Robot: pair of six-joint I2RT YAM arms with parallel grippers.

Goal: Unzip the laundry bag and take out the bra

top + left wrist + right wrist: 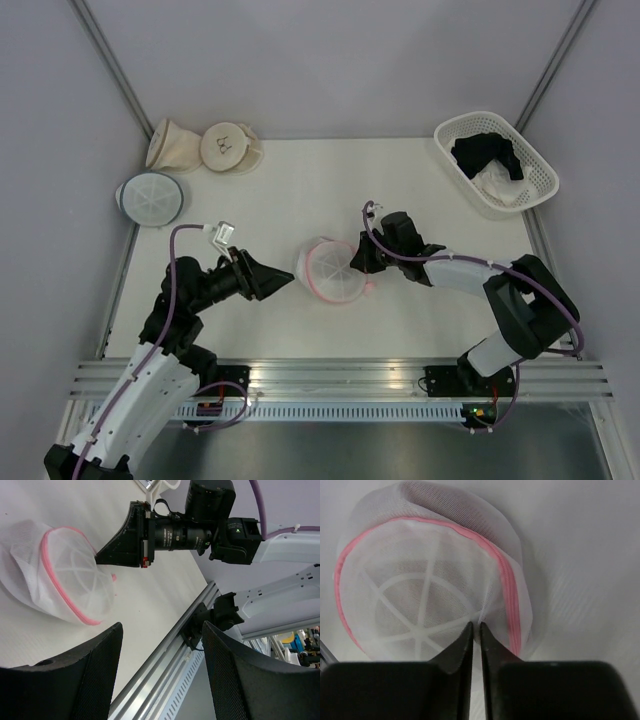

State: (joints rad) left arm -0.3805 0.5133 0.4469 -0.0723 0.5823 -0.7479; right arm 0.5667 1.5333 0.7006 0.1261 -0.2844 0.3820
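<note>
The laundry bag (pixel 330 270), a white mesh dome with a pink zipper rim, lies tilted on its side at mid-table. It also shows in the left wrist view (pixel 55 575) and the right wrist view (pixel 420 580). My right gripper (pixel 357 262) is shut on a pinch of the bag's mesh just inside the pink zipper (pixel 475 626); its fingertips (pixel 100 559) touch the bag's right side. My left gripper (pixel 285 283) is open and empty just left of the bag, not touching it (pixel 162 627). No red bra is in view.
A white mesh pouch with a grey-blue rim (pixel 150 198) and two beige pouches (pixel 205 145) sit at the far left. A white basket (pixel 535 155) at the far right holds a black garment (pixel 488 152) and a white cloth (pixel 500 188). A metal rail (pixel 340 378) runs along the near edge.
</note>
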